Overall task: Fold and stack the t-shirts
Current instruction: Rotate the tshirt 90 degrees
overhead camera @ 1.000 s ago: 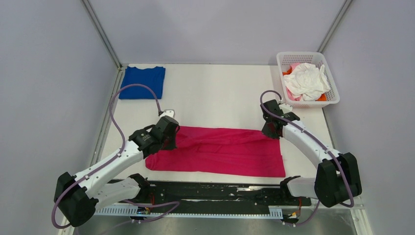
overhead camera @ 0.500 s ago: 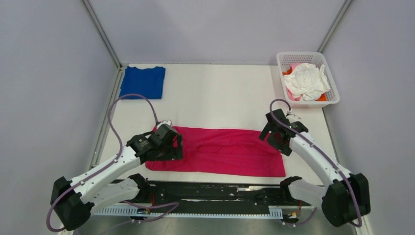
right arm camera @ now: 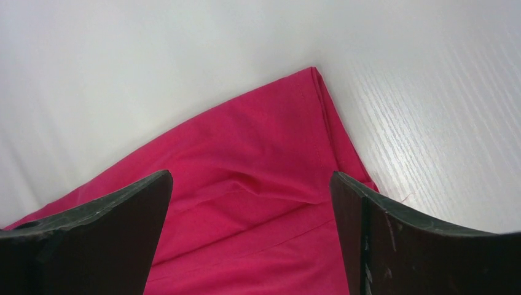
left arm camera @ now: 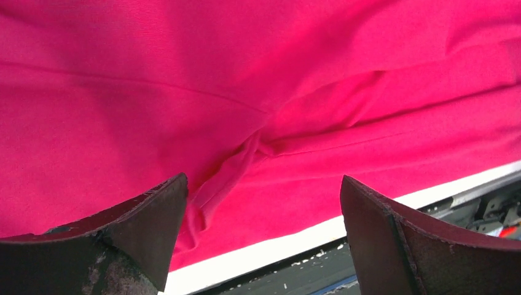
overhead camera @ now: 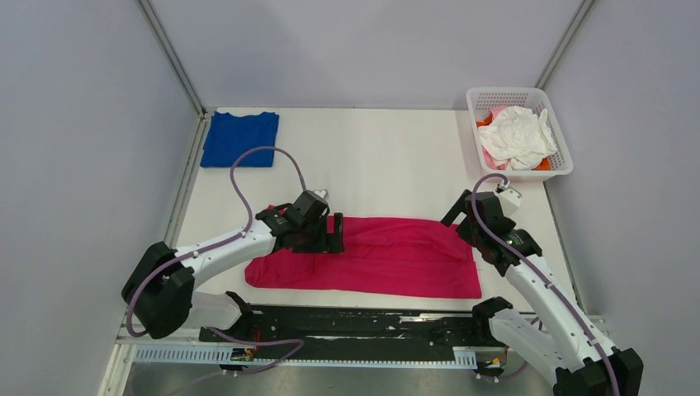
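Top view: the magenta t-shirt [overhead camera: 388, 260] lies flat on the white counter [overhead camera: 371, 165] as a wide band, creased near its left end. The left end effector [overhead camera: 334, 233] hangs over the left part of this shirt. In the left wrist view its fingers [left arm camera: 123, 239] are spread apart and pinch nothing, and a puckered fold of the shirt lies between them. The right end effector [overhead camera: 458, 221] is at the shirt's far right corner. In the right wrist view its fingers [right arm camera: 98, 233] are likewise spread and empty above that corner. A folded blue t-shirt [overhead camera: 240, 139] lies well beyond the magenta shirt's left end. A white basket [overhead camera: 561, 140] beyond the right end holds a crumpled white t-shirt [overhead camera: 516, 136] over pink and orange cloth.
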### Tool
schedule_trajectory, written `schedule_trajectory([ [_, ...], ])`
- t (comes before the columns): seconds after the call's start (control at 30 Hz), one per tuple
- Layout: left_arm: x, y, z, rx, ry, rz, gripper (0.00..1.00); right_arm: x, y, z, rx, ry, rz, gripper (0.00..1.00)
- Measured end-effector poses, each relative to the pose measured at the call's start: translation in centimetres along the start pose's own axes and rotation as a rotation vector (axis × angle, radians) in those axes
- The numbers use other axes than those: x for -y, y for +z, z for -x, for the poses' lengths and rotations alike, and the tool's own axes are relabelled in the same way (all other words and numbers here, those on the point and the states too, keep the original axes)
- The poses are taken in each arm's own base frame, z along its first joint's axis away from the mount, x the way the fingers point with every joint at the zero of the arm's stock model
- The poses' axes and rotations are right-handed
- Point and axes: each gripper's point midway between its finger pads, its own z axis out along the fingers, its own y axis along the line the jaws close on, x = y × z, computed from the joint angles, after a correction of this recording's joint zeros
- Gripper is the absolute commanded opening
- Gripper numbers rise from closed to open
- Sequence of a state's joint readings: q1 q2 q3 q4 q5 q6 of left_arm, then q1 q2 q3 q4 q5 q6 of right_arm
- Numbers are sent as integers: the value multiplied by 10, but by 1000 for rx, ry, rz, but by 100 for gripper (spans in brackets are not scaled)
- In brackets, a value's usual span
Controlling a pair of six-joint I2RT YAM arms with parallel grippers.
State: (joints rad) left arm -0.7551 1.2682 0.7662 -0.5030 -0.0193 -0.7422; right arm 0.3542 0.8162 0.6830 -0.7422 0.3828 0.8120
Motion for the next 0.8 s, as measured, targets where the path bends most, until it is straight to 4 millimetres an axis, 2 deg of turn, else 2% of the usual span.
schedule_trajectory([
  [0.17,17,19,-13,-84,14,-83,100,0,8,-4,-14,-23,-16,100],
  [0.33,28,21,-20,-101,27,-152,100,1,15,-8,-31,-48,-33,100],
  [0.57,47,15,-43,-160,115,-229,100,2,19,-9,-37,-59,-43,100],
  [0.67,42,15,-48,-174,126,-203,100,0,20,-9,-36,-69,-36,100],
  [0.8,24,10,-44,-138,117,-112,100,-8,22,-12,-59,-91,6,100],
])
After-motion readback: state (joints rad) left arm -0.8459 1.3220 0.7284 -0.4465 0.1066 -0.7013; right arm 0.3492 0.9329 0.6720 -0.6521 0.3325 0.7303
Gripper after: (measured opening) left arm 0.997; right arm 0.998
